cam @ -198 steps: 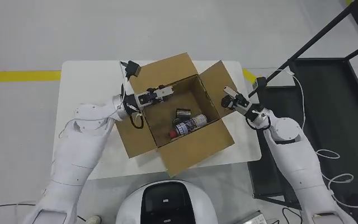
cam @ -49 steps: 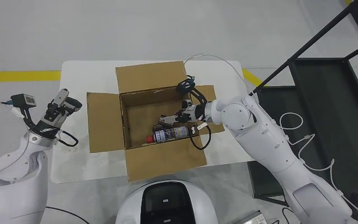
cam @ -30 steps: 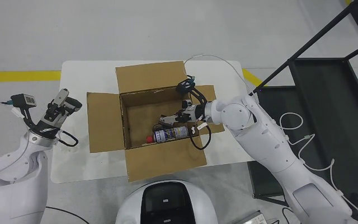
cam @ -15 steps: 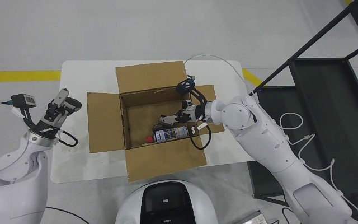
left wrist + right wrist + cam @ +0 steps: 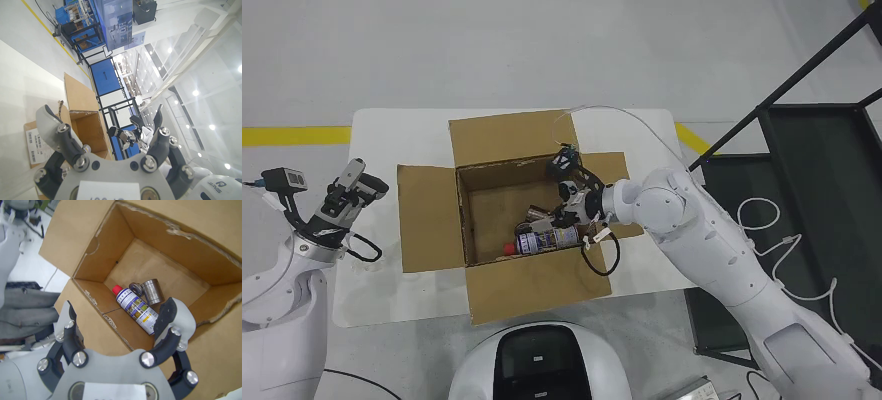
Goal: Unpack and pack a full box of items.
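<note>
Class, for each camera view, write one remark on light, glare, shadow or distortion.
Top view: soft, even light, no hard shadows around the cardboard box on the white table. Left wrist view: ceiling lamps flare into bright blobs, and the room looks tilted, the blue panel slanting. Right wrist view: the metal cylinder gleams beside the spray can; the box floor is evenly lit.

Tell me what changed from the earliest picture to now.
The cardboard box has been turned square to the table. The left gripper drew back from the box to the table's left edge, open. The right gripper left the right flap and came over the box, open above the spray can, shifting slightly just now. The spray can and metal cylinder stay inside the box.
</note>
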